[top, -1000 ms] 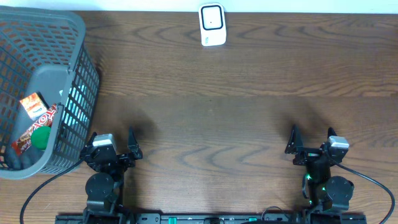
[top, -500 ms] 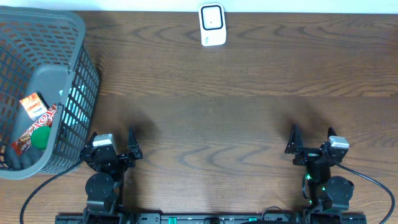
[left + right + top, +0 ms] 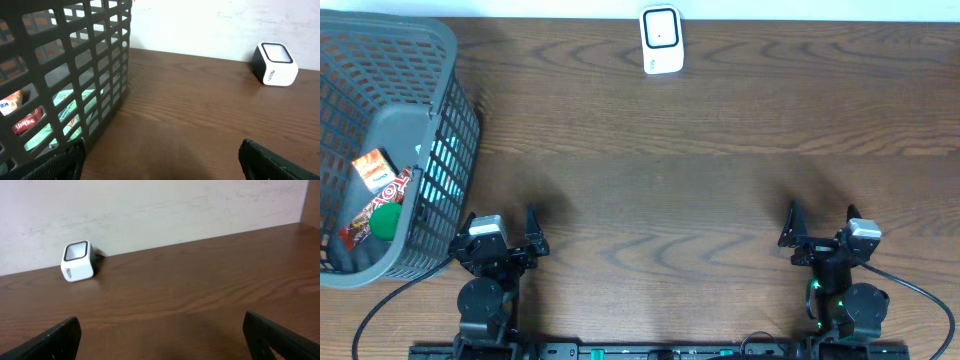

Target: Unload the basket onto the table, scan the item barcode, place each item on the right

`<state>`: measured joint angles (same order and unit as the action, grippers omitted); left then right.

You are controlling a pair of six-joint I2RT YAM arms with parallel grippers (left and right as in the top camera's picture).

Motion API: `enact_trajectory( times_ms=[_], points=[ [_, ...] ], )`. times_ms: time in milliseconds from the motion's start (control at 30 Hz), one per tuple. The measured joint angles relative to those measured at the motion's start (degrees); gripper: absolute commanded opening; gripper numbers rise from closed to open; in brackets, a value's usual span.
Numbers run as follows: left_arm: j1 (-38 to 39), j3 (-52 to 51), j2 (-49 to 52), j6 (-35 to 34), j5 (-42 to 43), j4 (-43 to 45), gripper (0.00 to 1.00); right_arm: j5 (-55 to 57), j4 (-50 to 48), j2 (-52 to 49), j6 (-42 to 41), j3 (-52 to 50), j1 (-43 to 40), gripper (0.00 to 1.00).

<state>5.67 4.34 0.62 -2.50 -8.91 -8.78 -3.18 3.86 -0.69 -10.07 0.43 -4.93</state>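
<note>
2 red snack packets (image 3: 378, 190) and a green ball (image 3: 387, 221) lie in the grey basket (image 3: 445, 110), just left of the left gripper (image 3: 500, 216) — it and the right gripper (image 3: 822, 212) stand spread, empty, unmoved.

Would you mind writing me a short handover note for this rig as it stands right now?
Left gripper: open, empty, at the near edge beside the basket.
Right gripper: open, empty, at the near edge on the right.
Things: the items, among them a red pack and a green ball, lie in the basket at the table's left. The scanner stands at the far edge, about mid-table.
Done: nothing yet; no item is out of the basket.
Left: take an item from the basket, probably with the left gripper, and present its barcode to the scanner.
</note>
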Motion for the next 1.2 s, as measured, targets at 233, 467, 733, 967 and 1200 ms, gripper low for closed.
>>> enact_trajectory(
  times_ms=[233, 467, 733, 967, 1200],
  points=[
    [0.00, 0.00, 0.02, 0.00, 0.00, 0.00, 0.98, 0.00, 0.00, 0.00, 0.00, 0.00, 0.00, 0.99],
    [0.00, -0.15, 0.02, 0.00, 1.38, 0.55, 0.98, 0.00, 0.00, 0.00, 0.00, 0.00, 0.00, 0.99],
    [0.00, 1.11, 0.02, -0.22, 5.57, -3.26, 0.98, 0.00, 0.00, 0.00, 0.00, 0.00, 0.00, 0.99],
    [0.00, 7.89, 0.50, -0.63, 6.03, -10.08, 0.98, 0.00, -0.02, 0.00, 0.00, 0.00, 0.00, 0.99],
    [0.00, 14.86, 5.86, -2.01, 6.12, -15.63, 0.98, 0.02, 0.00, 0.00, 0.00, 0.00, 0.00, 0.99]
  ],
)
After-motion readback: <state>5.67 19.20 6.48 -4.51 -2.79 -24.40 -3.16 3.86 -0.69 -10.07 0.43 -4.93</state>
